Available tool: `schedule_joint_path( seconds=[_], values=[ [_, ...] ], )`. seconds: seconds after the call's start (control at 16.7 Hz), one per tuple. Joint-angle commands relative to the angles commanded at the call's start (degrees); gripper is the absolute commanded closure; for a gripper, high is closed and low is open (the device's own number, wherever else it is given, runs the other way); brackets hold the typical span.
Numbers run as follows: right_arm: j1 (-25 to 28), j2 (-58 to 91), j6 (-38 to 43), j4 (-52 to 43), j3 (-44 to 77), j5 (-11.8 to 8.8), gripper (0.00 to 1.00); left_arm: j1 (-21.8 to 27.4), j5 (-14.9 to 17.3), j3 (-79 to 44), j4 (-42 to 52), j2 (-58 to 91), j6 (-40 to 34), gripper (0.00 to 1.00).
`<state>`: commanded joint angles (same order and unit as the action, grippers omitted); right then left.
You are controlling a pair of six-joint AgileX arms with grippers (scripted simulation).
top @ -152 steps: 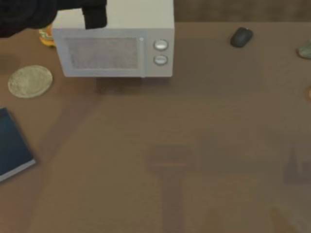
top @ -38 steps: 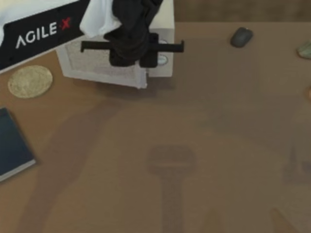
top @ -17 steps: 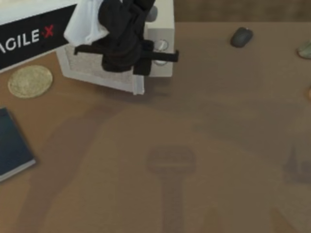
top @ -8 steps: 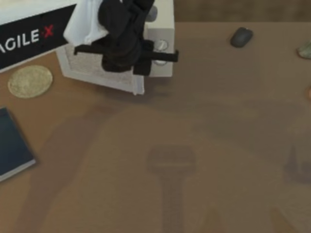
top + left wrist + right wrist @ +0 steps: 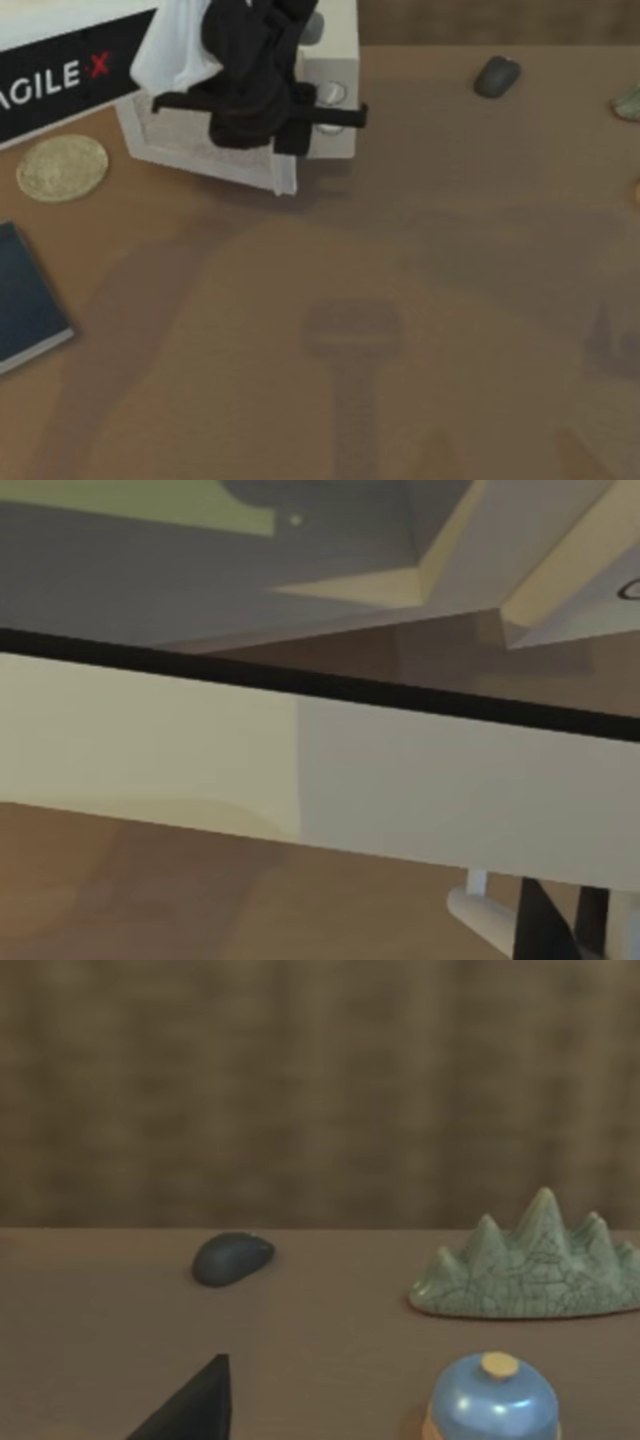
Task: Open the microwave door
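Observation:
The white microwave [image 5: 340, 60] stands at the table's back left. The microwave door [image 5: 190, 145], with its speckled mesh window, hangs ajar, its free edge swung out toward the front. My left gripper [image 5: 285, 130] hovers over that free edge. In the left wrist view the door [image 5: 300, 770] crosses as a white band, and my left gripper [image 5: 565, 930] is shut on the slim handle bar [image 5: 480, 912]. The left arm hides part of the knob panel. My right gripper [image 5: 200, 1410] is parked at the far right, outside the top view.
A round woven coaster [image 5: 62, 168] and a dark blue book [image 5: 25, 300] lie at the left. A dark mouse [image 5: 497, 76] sits at the back right, with a green ceramic ridge [image 5: 530, 1270] and a blue bell [image 5: 492, 1400] near the right edge.
The door was shut in the earliest frame. My left arm came over it and the free edge swung outward. Over the last second almost nothing moved.

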<state>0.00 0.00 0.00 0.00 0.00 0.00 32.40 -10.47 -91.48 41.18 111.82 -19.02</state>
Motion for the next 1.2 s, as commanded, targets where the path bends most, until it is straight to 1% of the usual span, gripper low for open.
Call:
schedule_joint_path(
  seconds=[0.48, 1.2],
  values=[
    [0.0, 0.0, 0.0, 0.0, 0.0, 0.0, 0.00, -1.6, 3.1, 6.5, -2.7, -4.9, 6.5, 1.00],
    [0.0, 0.0, 0.0, 0.0, 0.0, 0.0, 0.00, -1.6, 3.2, 6.5, -2.7, -4.9, 6.5, 1.00]
  ],
)
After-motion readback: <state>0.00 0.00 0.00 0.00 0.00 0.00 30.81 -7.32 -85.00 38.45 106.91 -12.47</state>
